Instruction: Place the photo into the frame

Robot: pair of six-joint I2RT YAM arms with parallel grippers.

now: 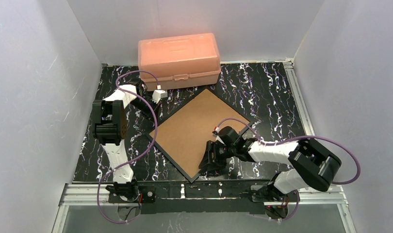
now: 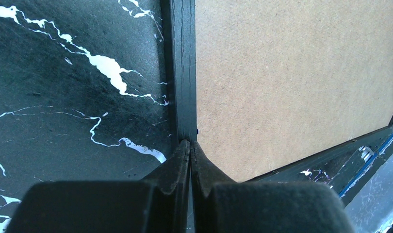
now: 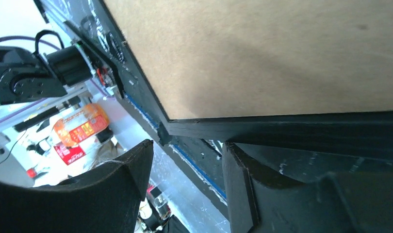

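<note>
Table: the black marbled table (image 1: pixel 272 92) is carrying everything in the scene.
Frame: the frame (image 2: pixel 182 73) is lying flat on the table in the middle, turned so that one corner is pointing toward the arm bases.
Backing board: the brown backing board (image 1: pixel 197 128) is sitting inside the black rim and is covering the whole opening, facing up.
Photo: no view is showing the photo, so I cannot tell where it is.
Peach box: the peach box (image 1: pixel 179 59) is standing at the far edge of the table with its lid down, just beyond the far corner of the frame and apart from it.
Left gripper: the left gripper (image 2: pixel 189 144) is closed completely, the two fingers are pressing against each other and nothing is between them. The joined tips are resting at the black rim on the left side of the frame, and the board is starting just beside them.
Right gripper: the right gripper (image 3: pixel 187 148) is standing about half open and is gripping nothing. It is waiting low at the near right edge of the frame, close to the near corner. The fingers (image 3: pixel 243 189) are lying just before the rim; I cannot tell if they are touching it.
</note>
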